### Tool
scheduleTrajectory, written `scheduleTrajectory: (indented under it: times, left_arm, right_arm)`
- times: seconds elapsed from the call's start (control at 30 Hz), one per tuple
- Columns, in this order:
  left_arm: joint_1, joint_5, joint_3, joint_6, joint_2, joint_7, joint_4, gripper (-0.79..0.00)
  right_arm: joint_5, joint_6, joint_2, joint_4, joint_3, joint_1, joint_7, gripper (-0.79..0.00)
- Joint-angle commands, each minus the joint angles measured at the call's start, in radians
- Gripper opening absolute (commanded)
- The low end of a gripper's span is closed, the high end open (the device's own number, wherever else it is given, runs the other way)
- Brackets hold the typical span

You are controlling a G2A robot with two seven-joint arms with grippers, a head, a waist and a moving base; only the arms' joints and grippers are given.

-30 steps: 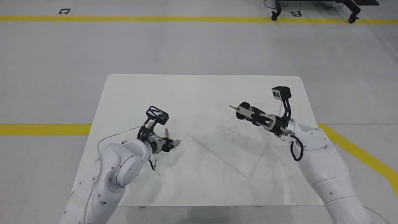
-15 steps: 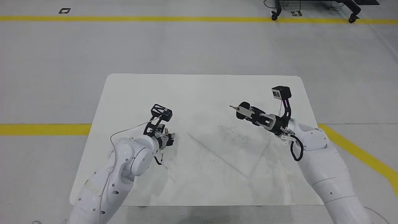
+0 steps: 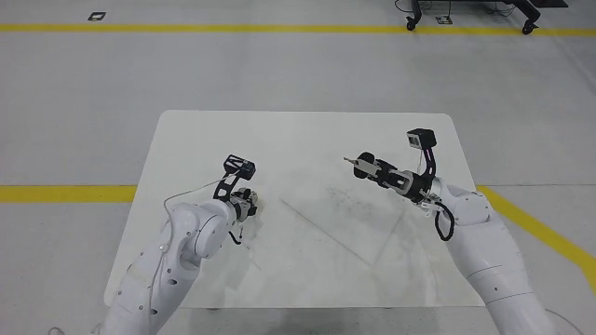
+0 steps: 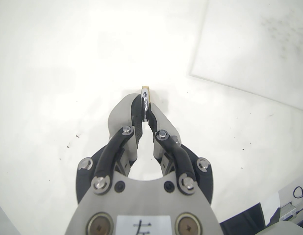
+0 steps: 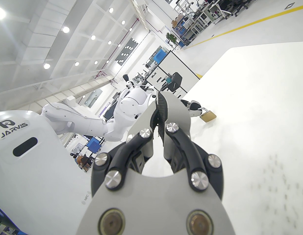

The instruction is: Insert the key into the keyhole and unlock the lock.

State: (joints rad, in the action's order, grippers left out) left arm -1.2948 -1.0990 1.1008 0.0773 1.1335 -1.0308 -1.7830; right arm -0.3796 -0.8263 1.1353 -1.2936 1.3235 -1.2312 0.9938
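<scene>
A: Left gripper (image 4: 144, 102) clamps the brass padlock (image 5: 208, 116) by its silver shackle (image 4: 144, 110), white table's (image 3: 307, 140) left side. Right gripper (image 5: 160, 101) pinches the thin metal key (image 3: 349, 160), well apart.
B: Risk: padlock pivots in grip; key misses keyhole.

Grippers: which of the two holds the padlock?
The left gripper: its fingers are shut on the padlock, while the right gripper holds the key.

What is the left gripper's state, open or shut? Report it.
Shut. The left gripper clamps the padlock by its silver shackle.
</scene>
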Motion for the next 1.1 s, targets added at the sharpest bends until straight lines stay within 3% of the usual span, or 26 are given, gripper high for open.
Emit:
scheduleTrajectory:
  times: [0.0, 0.37, 0.47, 0.67, 1.07]
  left_arm:
    - [0.001, -0.005, -0.002, 0.001, 0.001, -0.006, 0.005, -0.785]
    - [-0.011, -0.01, 0.016, -0.003, 0.001, 0.002, -0.008, -0.785]
    - [-0.014, -0.009, 0.018, -0.005, 0.002, 0.001, -0.011, -0.683]
    - [-0.01, -0.01, 0.01, -0.007, 0.005, 0.002, -0.008, -0.662]
    - [0.01, -0.013, -0.01, -0.005, 0.013, -0.012, 0.006, -0.785]
  right_arm:
    - [0.0, 0.0, 0.0, 0.0, 0.0, 0.0, 0.0, -0.785]
    - [0.0, 0.0, 0.0, 0.0, 0.0, 0.0, 0.0, -0.785]
    - [0.0, 0.0, 0.0, 0.0, 0.0, 0.0, 0.0, -0.785]
    - [0.0, 0.0, 0.0, 0.0, 0.0, 0.0, 0.0, -0.785]
    - [0.0, 0.0, 0.0, 0.0, 0.0, 0.0, 0.0, -0.785]
